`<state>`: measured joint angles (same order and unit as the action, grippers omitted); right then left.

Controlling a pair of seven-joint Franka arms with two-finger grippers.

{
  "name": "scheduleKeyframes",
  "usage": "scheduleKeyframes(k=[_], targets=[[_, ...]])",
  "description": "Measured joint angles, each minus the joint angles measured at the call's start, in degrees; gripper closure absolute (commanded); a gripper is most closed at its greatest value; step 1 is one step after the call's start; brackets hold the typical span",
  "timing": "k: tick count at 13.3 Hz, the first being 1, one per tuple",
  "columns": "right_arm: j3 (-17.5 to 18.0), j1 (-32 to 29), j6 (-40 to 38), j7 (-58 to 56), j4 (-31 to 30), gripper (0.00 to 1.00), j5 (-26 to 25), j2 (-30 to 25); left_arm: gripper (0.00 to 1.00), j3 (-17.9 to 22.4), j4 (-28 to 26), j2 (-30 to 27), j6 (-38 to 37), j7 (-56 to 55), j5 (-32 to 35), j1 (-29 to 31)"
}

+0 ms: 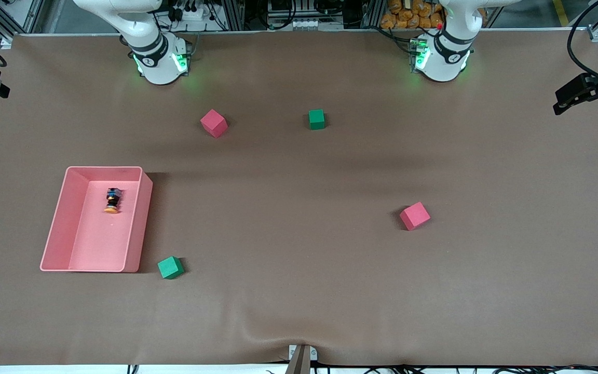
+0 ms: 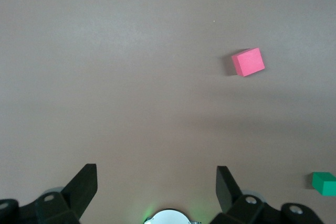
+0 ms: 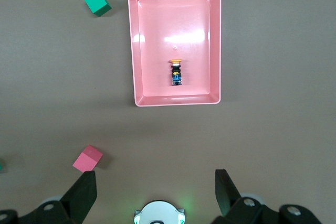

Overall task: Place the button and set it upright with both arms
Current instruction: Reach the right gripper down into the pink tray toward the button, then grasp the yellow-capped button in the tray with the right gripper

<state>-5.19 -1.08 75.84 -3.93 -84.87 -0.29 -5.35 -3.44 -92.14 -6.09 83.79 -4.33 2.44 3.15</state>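
Observation:
The button (image 1: 112, 200) lies on its side in the pink tray (image 1: 57, 223), orange cap toward the front camera. It also shows in the right wrist view (image 3: 176, 72), inside the tray (image 3: 134, 40). Both grippers are at the edges of the front view, held high. My right gripper (image 3: 155, 176) is open and empty, high over the table by its own base, well apart from the tray. My left gripper (image 2: 156, 170) is open and empty, high over bare table by its own base. The button is out of the left wrist view.
Two red cubes (image 1: 213, 123) (image 1: 415, 215) and two green cubes (image 1: 316, 119) (image 1: 170, 267) lie scattered on the brown table. One green cube sits beside the tray's corner nearest the front camera. The left wrist view shows a red cube (image 2: 248, 62) and a green cube (image 2: 324, 183).

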Motion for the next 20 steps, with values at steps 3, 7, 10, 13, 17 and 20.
scheduleKeyframes(k=[3,7,10,13,17,20], targets=[[0.00,0.00,0.01,0.00,-0.79,0.00,-0.02,0.08,0.00,0.01,0.06,0.16,0.00,0.00,0.00,0.00],[0.06,0.00,12.19,0.00,-11.84,0.00,-0.07,1.44,0.00,0.05,0.33,0.52,-0.01,0.00,0.00,0.03],[0.06,0.00,29.24,0.00,-26.44,0.00,-0.34,3.90,0.00,0.10,0.35,0.60,-0.85,0.00,0.00,0.08],[0.05,-0.03,42.76,0.00,-37.66,0.00,-0.48,5.25,0.00,0.11,0.35,0.62,-1.43,0.00,0.00,0.11],[-0.22,-1.62,53.07,-0.02,-41.50,0.00,-0.52,13.19,0.00,0.12,0.37,0.64,-1.52,0.00,0.00,0.12],[-0.28,-1.93,61.96,-0.50,-42.21,0.00,-0.54,20.77,0.00,0.11,0.38,0.69,-1.55,0.00,0.00,0.12]])
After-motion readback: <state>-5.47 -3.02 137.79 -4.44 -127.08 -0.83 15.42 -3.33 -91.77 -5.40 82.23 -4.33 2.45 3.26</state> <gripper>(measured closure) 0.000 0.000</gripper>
